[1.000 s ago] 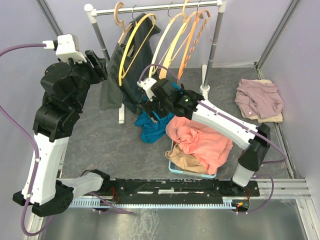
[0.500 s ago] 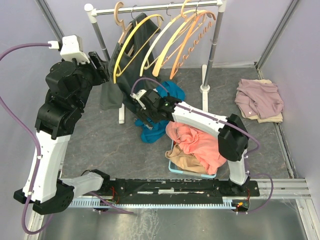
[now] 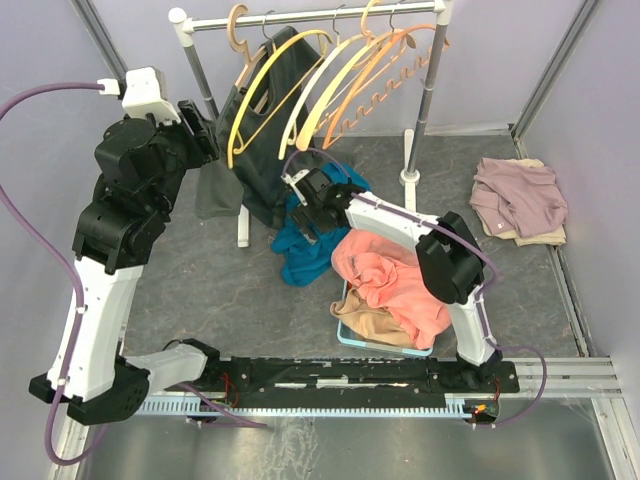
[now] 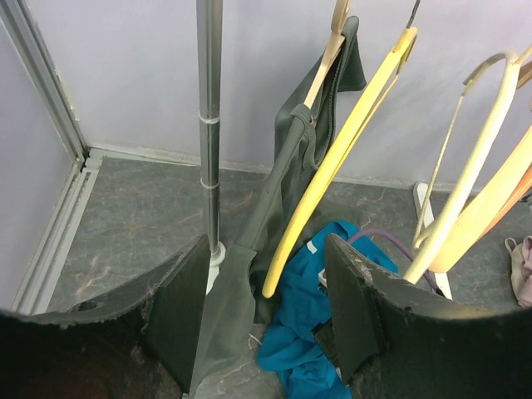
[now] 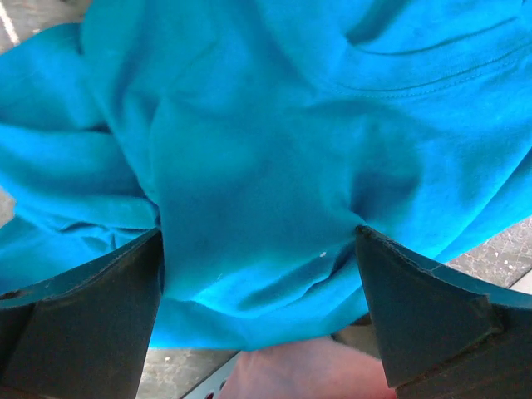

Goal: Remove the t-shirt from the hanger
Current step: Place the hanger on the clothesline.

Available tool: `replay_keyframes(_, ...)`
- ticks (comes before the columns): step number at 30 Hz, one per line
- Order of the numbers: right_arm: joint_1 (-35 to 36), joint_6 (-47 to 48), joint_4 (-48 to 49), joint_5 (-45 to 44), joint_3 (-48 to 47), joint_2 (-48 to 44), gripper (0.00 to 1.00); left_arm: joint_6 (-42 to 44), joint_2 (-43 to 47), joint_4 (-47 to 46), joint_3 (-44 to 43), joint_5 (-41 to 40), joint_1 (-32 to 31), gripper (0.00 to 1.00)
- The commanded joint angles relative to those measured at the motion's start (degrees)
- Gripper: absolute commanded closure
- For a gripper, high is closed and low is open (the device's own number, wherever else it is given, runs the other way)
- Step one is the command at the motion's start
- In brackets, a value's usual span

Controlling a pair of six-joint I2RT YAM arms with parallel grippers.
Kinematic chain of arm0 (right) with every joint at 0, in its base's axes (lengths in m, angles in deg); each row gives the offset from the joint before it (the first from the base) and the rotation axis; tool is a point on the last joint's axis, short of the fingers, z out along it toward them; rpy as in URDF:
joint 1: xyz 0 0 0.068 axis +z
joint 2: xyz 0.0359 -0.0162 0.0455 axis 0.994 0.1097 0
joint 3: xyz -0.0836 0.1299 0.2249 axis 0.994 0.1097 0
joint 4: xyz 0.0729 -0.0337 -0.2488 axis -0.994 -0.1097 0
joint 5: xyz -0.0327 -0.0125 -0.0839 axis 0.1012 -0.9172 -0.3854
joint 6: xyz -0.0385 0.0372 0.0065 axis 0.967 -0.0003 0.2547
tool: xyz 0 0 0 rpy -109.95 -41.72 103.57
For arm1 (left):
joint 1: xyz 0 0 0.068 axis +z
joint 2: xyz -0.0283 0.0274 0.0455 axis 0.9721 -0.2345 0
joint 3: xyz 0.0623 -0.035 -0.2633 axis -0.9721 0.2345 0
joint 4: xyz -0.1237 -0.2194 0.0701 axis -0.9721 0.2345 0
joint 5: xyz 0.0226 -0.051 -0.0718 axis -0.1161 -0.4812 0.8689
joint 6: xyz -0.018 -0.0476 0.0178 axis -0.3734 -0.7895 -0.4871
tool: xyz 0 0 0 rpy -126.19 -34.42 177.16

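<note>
With left gripper [image 4: 266, 249] partly spread and clamped on nothing, faced the dark t-shirt [image 4: 291, 154] dead ahead. Found it not yet off the wooden hanger [image 4: 324, 62], up and ahead of the fingertips, under the rail [image 3: 310, 14]. Traced its long axis from that hanger down toward the jaws on a slant, hem dropping into the gap between the two fingers, closer to one than the other; could not tell contact with that finger from a near miss. Noted a bare yellow hanger [image 4: 353, 133] just beside the shirt, crossing ahead of the same gap.

Judged the left arm better placed for the coming move: fingers already aimed at the hanging cloth, so probably a matter of closing on the lower part and drawing it down and back off the hanger's shoulders.

Saw right gripper [image 5: 258, 237] spread fully wide, gripping nothing, pointed down at a blue t-shirt [image 5: 249, 125] lying loose directly beneath both fingers, on no hanger.

Counted one bin [image 3: 352, 338], back toward the right arm's base from its fingers: coral garment [image 3: 400, 280] heaped on top, tan garment [image 3: 375, 325] under it. Left outside any container: mauve and beige clothes [image 3: 515, 195], well off to that gripper's far side.
</note>
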Motion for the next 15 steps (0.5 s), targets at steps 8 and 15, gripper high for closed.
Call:
replay_keyframes(8, -2.68, -1.62, 3.09, 5.13, -4.09, 4.96, 0.00, -0.45, -3.31, -1.33, -4.31, -0.58, -0.28, 0.36)
replay_keyframes(15, -2.91, -2.85, 2.05, 8.33, -3.49, 6.43, 0.03, -0.55, -3.96, -1.46, -5.04, -0.11, -0.27, 0.36)
